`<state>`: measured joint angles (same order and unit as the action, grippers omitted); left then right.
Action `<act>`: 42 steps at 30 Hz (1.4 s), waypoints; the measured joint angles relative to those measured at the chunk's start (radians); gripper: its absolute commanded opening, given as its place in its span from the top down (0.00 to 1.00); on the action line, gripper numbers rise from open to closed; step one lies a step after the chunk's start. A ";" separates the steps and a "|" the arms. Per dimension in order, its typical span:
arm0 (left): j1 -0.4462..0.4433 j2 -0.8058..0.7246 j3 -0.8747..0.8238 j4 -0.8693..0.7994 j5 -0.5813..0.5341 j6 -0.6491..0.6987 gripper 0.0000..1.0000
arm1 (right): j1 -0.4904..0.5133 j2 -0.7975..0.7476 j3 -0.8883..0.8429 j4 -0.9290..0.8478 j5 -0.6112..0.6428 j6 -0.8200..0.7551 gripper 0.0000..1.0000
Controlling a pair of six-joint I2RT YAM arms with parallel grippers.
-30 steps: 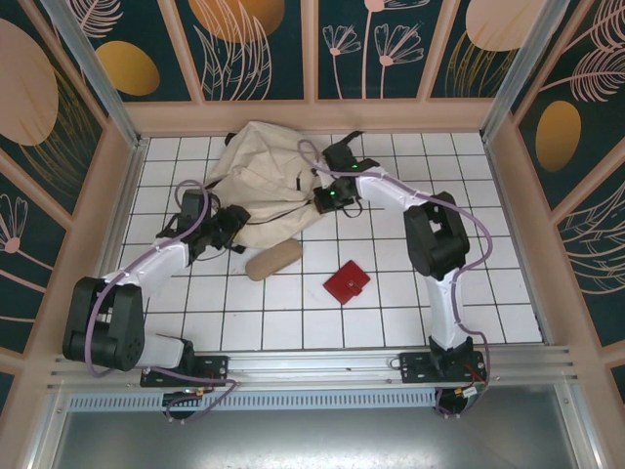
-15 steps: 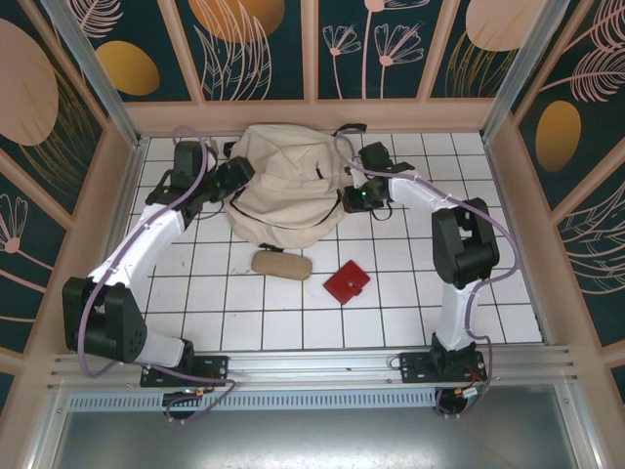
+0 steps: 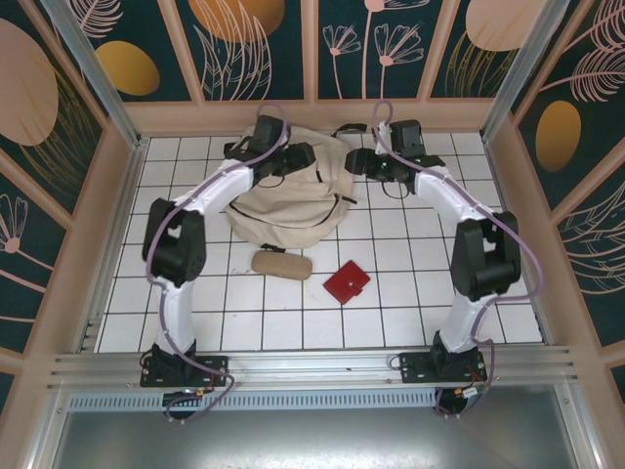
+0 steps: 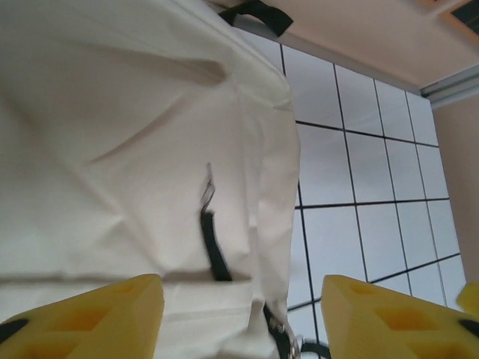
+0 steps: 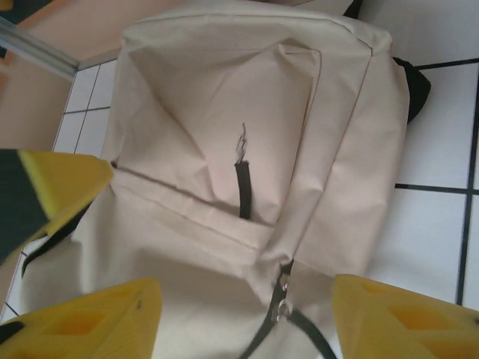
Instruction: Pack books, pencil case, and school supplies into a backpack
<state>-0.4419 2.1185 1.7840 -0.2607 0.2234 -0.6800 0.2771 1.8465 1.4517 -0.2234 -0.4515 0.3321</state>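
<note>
Tiled table [image 3: 410,293]: backpack [image 3: 283,200], pencil case [image 3: 281,264], red case [image 3: 347,282].

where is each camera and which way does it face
Top external: above and behind left arm and right arm, facing down at the table; both show.
Left wrist: on the left arm, facing down past the left gripper at the backpack.
Right wrist: on the right arm, facing down past the right gripper.
Shared: both wrist views see the backpack's dark tab.

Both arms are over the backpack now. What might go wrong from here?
The backpack looks zipped and limp: jaws going for the small zip pull may pinch loose fabric instead. The pencil case and red case lie close to its near edge, so tugging the bag toward the arms might shove them.
</note>
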 measured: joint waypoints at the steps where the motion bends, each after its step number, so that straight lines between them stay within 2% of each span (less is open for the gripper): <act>1: -0.005 0.037 0.039 -0.002 -0.003 -0.001 0.47 | 0.000 0.038 0.018 0.016 -0.005 0.023 0.42; 7: -0.016 0.182 0.160 -0.005 -0.004 -0.005 0.54 | 0.000 0.237 0.087 0.062 -0.051 0.121 0.48; 11: -0.015 0.224 0.178 -0.005 -0.003 -0.014 0.59 | 0.000 0.299 0.118 0.072 -0.085 0.149 0.53; 15: -0.014 0.243 0.180 -0.005 -0.004 -0.026 0.60 | 0.002 0.344 0.177 0.093 -0.124 0.167 0.57; 27: -0.014 0.272 0.200 -0.006 0.016 -0.048 0.67 | 0.013 0.500 0.338 0.108 -0.214 0.173 0.56; 32: -0.008 0.301 0.227 -0.012 0.036 -0.056 0.71 | 0.014 0.526 0.367 0.108 -0.250 0.178 0.68; 38: -0.006 0.304 0.227 -0.012 0.056 -0.058 0.75 | 0.014 0.530 0.367 0.129 -0.288 0.209 0.90; 42: -0.003 0.304 0.211 0.002 0.066 -0.066 0.82 | 0.014 0.530 0.364 0.144 -0.292 0.235 1.00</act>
<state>-0.4446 2.4226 1.9953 -0.2592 0.2897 -0.7460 0.2909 2.3768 1.8156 -0.0792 -0.7437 0.5671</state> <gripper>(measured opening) 0.203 0.042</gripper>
